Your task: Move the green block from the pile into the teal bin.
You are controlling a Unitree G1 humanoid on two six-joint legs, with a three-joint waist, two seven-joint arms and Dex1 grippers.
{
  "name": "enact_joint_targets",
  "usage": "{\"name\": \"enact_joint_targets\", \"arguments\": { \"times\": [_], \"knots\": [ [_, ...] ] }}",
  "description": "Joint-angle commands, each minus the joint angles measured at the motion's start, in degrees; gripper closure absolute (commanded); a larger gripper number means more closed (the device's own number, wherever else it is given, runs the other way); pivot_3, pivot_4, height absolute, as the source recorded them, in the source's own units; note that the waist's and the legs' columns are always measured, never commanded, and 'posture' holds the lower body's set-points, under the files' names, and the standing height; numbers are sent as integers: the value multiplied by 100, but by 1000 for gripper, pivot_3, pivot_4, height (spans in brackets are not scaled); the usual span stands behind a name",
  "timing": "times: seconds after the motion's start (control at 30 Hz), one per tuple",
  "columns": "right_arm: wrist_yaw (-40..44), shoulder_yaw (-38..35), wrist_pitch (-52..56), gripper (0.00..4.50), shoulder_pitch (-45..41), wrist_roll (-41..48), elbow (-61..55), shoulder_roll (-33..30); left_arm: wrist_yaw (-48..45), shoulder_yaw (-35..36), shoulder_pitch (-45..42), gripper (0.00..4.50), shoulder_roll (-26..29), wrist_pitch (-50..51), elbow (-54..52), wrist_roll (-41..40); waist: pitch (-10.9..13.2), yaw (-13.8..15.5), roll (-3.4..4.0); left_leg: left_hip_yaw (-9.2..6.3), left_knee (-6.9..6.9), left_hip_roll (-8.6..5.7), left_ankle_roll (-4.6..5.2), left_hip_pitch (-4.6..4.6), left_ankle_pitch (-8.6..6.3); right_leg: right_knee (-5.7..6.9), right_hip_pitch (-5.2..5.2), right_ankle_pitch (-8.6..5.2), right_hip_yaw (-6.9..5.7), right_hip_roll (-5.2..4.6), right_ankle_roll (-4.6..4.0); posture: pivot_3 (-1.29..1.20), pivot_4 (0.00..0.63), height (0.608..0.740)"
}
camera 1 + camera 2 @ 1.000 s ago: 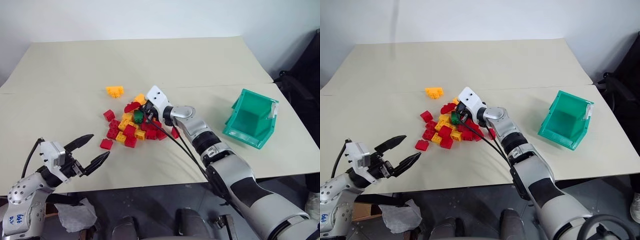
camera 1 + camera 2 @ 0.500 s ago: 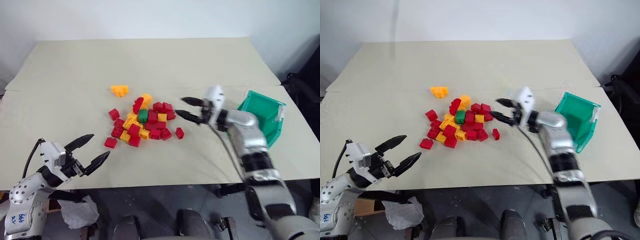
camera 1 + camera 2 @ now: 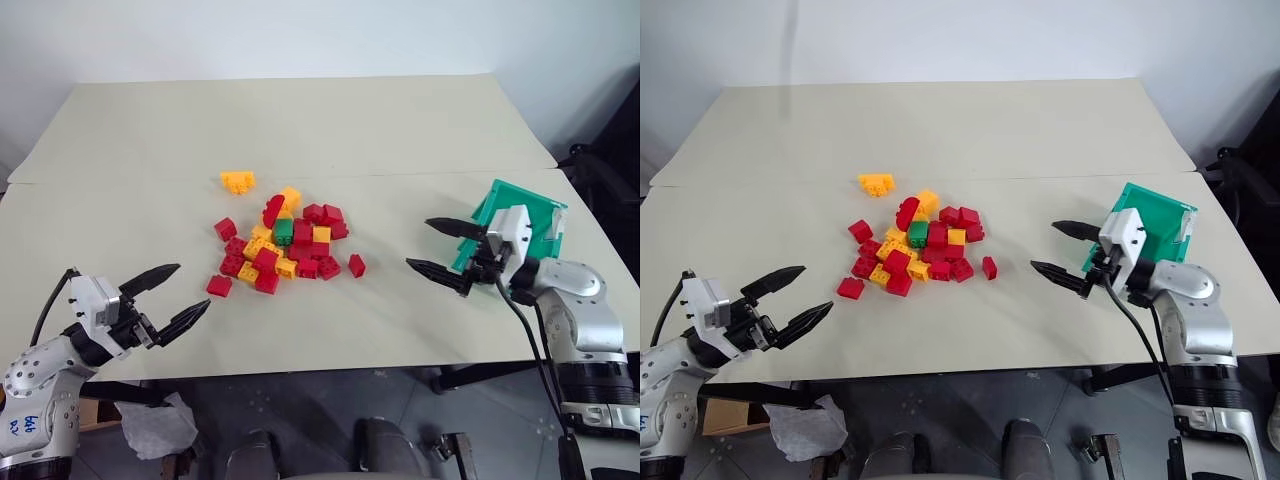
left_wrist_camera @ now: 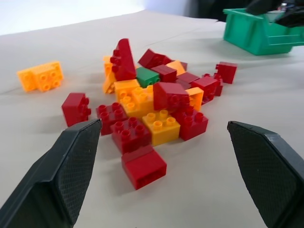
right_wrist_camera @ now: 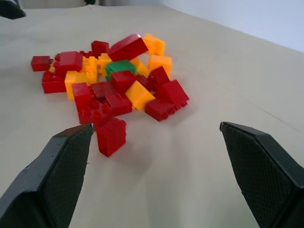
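The green block (image 3: 283, 232) lies in the middle of the pile (image 3: 262, 262) of red and yellow-orange bricks, near its far side, with a red wedge brick leaning next to it. It also shows in the left wrist view as the green block (image 4: 147, 76) and in the right wrist view as the green block (image 5: 120, 67). My right gripper (image 3: 420, 244) hangs open and empty just in front of the teal bin (image 3: 537, 204), pointing at the pile from the right. My left gripper (image 3: 193, 286) stands open and empty at the near left, short of the pile.
A yellow-orange brick cluster (image 3: 235, 181) lies apart behind the pile. Single red bricks sit at the pile's near left (image 3: 216, 285) and right (image 3: 357, 265). The beige table (image 3: 300, 120) stretches bare behind, and its front edge runs just below both grippers.
My right gripper has opened and pulled back from the pile to the right, ending beside the teal bin with nothing in it. The green block stays in the pile. The left gripper has held still.
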Motion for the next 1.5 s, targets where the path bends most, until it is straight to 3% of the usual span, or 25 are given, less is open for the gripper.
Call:
{"name": "enact_joint_targets", "arguments": {
  "times": [0.03, 0.2, 0.37, 0.53, 0.67, 0.9, 1.0, 1.13, 1.5],
  "knots": [
    [-114, 595, 256, 49, -544, -218, -170, 256, -99, -7, -46, 0, 91, 111, -236, -152, 0, -10, 0, 0, 0, 0, 0, 0, 0, 3, 0, 0, 0, 0, 0, 0, 150, 740],
    [-209, 1552, 622, 49, -1625, -843, 639, 842, -75, -67, -122, 0, 55, 231, -300, -156, 0, -6, 1, 4, 4, 1, -1, -5, 0, 36, -19, 0, 5, 0, 0, 0, 150, 740],
    [-806, 2206, 279, 49, -3189, -1792, 2929, 1876, 96, -82, -114, 0, -4, 282, -425, -117, 2, -23, 3, 6, 8, 1, -1, -9, 1, 39, -22, 0, 5, 0, 0, 0, 150, 740],
    [-1145, 2223, -328, 49, -4334, -2237, 4998, 2575, 269, 18, 29, 0, -67, 295, -630, -144, 2, -134, 3, 7, 3, 3, -4, -10, 2, 46, -28, 0, 3, 0, 0, 0, 150, 740],
    [-1228, 2158, -647, 49, -4750, -2438, 5827, 2817, 414, 58, 155, 0, -143, 305, -777, -159, 2, -178, 3, 7, -4, 3, -5, -10, 1, 42, -27, 0, 2, 0, 0, 0, 150, 740],
    [-1099, 2044, -819, 49, -5011, -2674, 6368, 3153, 539, 55, 248, 0, -214, 284, -889, -157, 2, -225, 3, 6, -3, 4, -8, -9, 3, 44, -27, 0, 2, 0, 0, 0, 150, 740],
    [-932, 1991, -793, 668, -5073, -2685, 6405, 3271, 565, 47, 235, 0, -219, 279, -878, -159, 2, -248, 4, 6, -3, 4, -8, -10, 2, 44, -28, 0, 2, 0, 0, 0, 150, 740],
    [-952, 1929, -814, 1994, -5127, -2702, 6437, 3366, 577, 17, 174, 0, -217, 270, -839, -148, 2, -296, 4, 6, -5, 4, -8, -9, 3, 44, -28, 0, 2, 0, 0, 0, 150, 740],
    [-1466, 1831, -1181, 1994, -5074, -2929, 6463, 3403, 599, -38, 110, 0, -236, 260, -804, -121, 2, -319, 4, 6, -6, 4, -8, -9, 3, 44, -28, 0, 2, 0, 0, 0, 150, 740]
  ]
}}
